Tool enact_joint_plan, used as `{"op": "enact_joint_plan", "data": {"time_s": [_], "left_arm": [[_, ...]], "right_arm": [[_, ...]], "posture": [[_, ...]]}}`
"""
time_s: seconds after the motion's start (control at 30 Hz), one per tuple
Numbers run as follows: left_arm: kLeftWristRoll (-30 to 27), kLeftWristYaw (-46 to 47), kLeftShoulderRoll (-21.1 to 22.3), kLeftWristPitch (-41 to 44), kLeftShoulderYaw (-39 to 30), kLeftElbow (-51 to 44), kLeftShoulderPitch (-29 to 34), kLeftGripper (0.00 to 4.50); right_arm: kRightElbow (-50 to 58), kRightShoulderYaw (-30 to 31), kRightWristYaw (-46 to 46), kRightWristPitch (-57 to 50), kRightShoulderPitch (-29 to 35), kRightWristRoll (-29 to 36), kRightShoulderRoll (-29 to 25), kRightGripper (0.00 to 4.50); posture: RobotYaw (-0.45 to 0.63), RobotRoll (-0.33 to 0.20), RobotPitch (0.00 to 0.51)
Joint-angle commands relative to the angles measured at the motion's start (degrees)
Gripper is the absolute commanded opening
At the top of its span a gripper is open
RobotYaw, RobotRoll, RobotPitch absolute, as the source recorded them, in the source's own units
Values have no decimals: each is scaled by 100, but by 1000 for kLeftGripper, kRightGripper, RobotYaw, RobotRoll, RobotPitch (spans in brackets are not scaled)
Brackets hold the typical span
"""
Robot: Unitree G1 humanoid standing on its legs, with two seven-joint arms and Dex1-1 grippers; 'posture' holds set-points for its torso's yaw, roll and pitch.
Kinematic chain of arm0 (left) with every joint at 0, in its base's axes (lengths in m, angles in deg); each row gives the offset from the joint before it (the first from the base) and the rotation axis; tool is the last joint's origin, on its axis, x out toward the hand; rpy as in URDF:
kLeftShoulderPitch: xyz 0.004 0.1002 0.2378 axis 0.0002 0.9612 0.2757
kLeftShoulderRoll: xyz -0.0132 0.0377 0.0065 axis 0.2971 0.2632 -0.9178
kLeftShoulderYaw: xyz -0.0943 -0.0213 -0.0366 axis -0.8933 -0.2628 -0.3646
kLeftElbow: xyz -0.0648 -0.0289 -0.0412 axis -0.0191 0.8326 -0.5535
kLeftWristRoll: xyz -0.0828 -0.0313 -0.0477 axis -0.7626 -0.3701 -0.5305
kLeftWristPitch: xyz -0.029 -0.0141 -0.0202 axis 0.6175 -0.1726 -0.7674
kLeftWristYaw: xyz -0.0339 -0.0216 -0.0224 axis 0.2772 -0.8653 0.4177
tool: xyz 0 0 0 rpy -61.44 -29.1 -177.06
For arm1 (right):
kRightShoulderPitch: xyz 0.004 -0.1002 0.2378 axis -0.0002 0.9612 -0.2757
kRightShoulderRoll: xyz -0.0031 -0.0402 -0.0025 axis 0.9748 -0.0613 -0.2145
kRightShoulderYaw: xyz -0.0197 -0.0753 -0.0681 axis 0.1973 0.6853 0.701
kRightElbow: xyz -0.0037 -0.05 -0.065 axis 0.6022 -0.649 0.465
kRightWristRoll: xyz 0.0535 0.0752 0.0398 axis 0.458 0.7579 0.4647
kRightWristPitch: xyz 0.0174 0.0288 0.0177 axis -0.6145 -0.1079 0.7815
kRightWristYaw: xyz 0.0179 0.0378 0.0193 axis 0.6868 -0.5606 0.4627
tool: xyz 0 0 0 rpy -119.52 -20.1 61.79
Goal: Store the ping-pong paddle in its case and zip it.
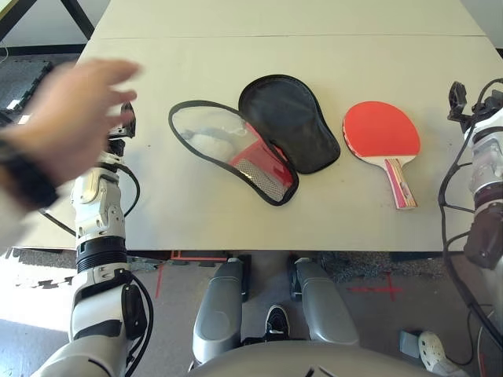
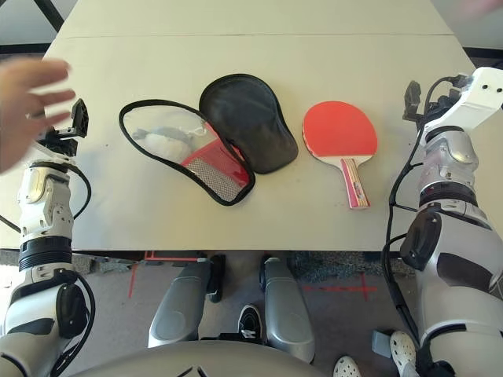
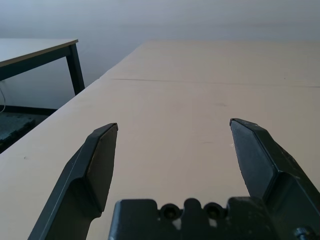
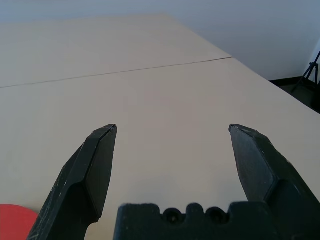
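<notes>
A person's hand [image 1: 75,118] hovers over the beige table's [image 1: 236,228] left side.

One paddle [image 1: 381,130], one case [image 1: 263,137], one hand [image 1: 67,118]

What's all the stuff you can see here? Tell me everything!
paddle: one, red face with striped handle, flat on the table, toward the robot's right.
case: one, mostly black with a clear half, unzipped and spread open, mid-table beside the paddle.
whitish lump: one, inside the open case.
table: one, beige, under everything.
person's hand: one, blurred, above the table's left edge.
left gripper: one, black, open, holding nothing, over the left edge.
right gripper: one, black, open, holding nothing, over the right edge.
</notes>
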State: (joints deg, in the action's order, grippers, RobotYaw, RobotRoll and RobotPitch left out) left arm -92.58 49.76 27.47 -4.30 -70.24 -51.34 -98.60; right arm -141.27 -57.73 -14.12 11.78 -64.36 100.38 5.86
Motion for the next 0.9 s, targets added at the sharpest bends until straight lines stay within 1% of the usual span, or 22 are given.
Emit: {"op": "enact_joint_plan", "data": {"time_s": [0.03, 0.2, 0.3, 0.5, 0.63, 0.7, 0.83, 0.9], "left_arm": [[-57, -12, 29, 64, -27, -83, 96, 4500], [-77, 111, 97, 128, -110, -186, 36, 4500], [-161, 98, 261, 428, -118, -625, -15, 4500], [-557, -229, 588, 1689, 228, -2007, -113, 4500], [-1084, -656, 799, 2903, 762, -3142, -340, 4500], [-1231, -923, 892, 3321, 1045, -3481, -384, 4500], [-1518, -1302, 946, 4028, 1467, -3952, -463, 4500], [-1680, -1563, 958, 4334, 1724, -4172, -491, 4500]], "right_arm": [[24, -55, -1, 46, 117, 48, -31, 4464], [-7, -20, 7, -33, 73, 38, 67, 4464], [-28, -2, -12, -108, -20, 40, 148, 4464], [-50, 60, 3, -200, -163, -18, 250, 4464], [-45, 93, 49, -230, -282, -35, 378, 4464], [-24, 80, 68, -270, -313, -13, 417, 4464], [49, 103, 41, -377, -342, -16, 471, 4464], [119, 130, 36, -457, -342, -18, 513, 4464]], "posture": [[240, 0, 229], [260, 0, 231], [277, 0, 224], [305, 0, 222], [301, 0, 227], [287, 0, 230], [262, 0, 233], [225, 0, 236]]}}
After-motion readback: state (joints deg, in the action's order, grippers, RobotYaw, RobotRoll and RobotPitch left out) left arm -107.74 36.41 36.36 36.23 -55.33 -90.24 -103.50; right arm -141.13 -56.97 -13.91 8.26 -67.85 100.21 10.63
